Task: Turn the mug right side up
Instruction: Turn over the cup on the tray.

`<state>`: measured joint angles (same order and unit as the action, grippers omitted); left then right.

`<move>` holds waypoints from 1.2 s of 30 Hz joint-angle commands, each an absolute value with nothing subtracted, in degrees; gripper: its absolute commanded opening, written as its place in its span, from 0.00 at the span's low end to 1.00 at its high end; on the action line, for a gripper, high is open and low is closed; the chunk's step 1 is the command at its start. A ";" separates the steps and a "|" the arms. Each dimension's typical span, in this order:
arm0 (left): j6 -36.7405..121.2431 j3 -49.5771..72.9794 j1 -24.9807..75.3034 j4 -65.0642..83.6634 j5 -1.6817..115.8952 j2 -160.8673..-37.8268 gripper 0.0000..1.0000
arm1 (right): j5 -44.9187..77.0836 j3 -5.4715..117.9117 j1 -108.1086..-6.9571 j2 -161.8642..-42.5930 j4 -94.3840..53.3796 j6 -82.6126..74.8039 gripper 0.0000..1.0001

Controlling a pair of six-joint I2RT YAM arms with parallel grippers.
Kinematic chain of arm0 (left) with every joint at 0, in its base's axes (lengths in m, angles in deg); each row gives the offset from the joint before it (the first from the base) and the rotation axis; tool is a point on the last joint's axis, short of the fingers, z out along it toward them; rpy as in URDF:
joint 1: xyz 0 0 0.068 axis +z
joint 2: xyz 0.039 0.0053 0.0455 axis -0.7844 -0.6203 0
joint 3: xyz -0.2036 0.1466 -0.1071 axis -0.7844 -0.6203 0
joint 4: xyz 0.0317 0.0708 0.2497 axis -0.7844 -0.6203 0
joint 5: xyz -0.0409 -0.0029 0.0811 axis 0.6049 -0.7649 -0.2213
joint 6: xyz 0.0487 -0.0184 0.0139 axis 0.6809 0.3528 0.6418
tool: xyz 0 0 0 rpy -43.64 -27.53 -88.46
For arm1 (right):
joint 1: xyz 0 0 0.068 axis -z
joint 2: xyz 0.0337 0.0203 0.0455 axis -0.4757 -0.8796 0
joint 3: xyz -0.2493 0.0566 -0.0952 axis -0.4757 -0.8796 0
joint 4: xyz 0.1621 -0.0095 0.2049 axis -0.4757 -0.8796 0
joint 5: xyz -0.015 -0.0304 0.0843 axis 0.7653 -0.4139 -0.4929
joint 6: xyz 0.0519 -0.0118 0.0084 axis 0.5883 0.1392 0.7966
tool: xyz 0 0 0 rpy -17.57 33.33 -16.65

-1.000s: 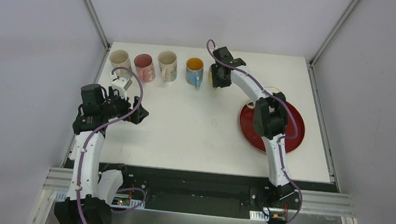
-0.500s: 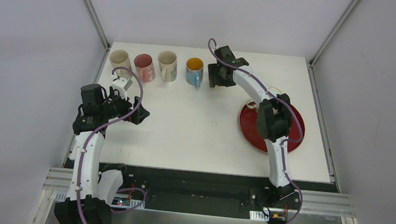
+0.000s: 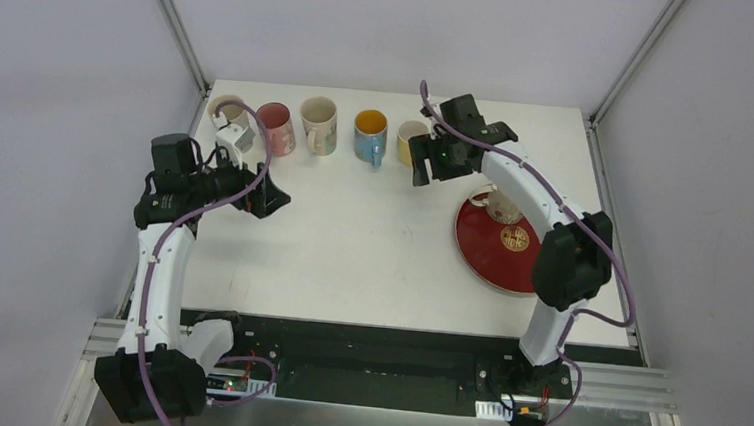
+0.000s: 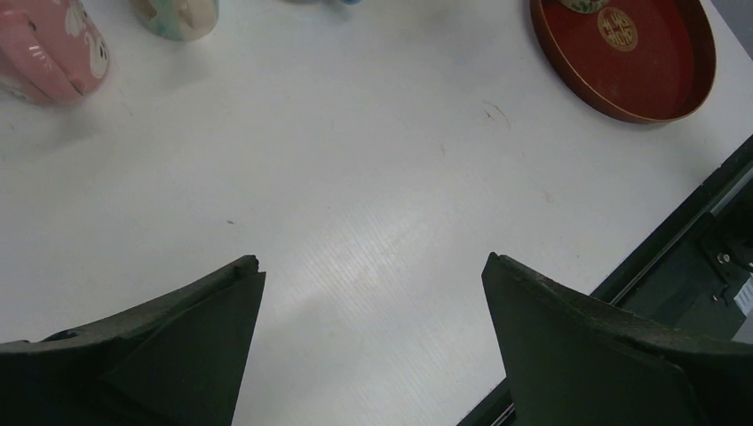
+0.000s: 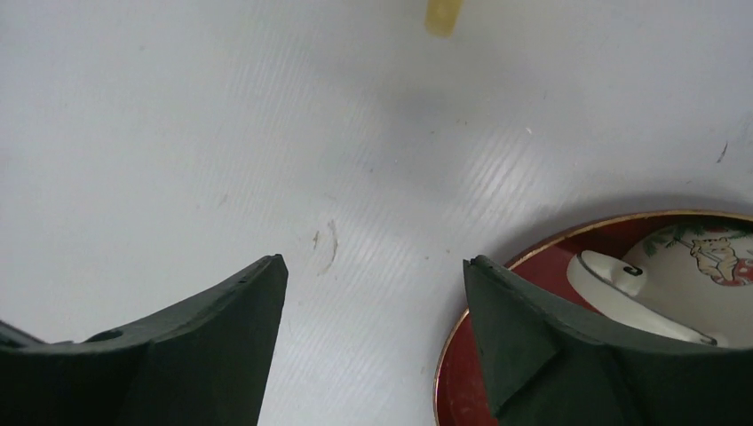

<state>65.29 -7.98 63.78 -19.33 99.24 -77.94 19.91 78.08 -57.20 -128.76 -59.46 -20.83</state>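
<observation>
A cream mug (image 3: 413,135) stands upright, mouth up, at the right end of the row of mugs at the back. My right gripper (image 3: 420,168) hovers just in front of and to the right of it, open, with only bare table between its fingers (image 5: 373,262). A white mug with a cartoon print (image 3: 499,204) (image 5: 684,271) rests on the red tray (image 3: 539,270); how it is turned I cannot tell. My left gripper (image 3: 272,201) (image 4: 373,262) is open over the left half of the table, holding nothing.
Left of the cream mug, also upright, stand a blue mug with orange inside (image 3: 369,134), a patterned cream mug (image 3: 319,124), a pink mug (image 3: 275,126) and a cream mug (image 3: 228,110) half hidden by the left arm's cable. The white table (image 3: 371,243) ends at the back wall.
My right gripper has opened, let go of the cream mug at the end of the row and moved up and away from it. The left arm has shifted slightly towards the back.
</observation>
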 commanded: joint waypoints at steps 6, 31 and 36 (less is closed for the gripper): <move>69.69 4.39 47.48 -20.81 93.33 -86.59 1.00 | 8.39 67.40 -50.47 -112.61 -63.57 -31.44 0.81; 69.30 29.38 18.01 -20.94 81.29 -118.81 1.00 | 11.31 75.51 -22.27 -128.49 -51.24 -10.95 0.81; 68.39 30.33 17.54 -20.93 81.75 -120.59 1.00 | 0.13 76.09 -20.53 -131.68 -52.58 -7.72 0.80</move>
<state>68.33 27.67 17.90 -21.10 81.69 -120.01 10.25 73.27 -21.64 -130.33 -52.03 -12.15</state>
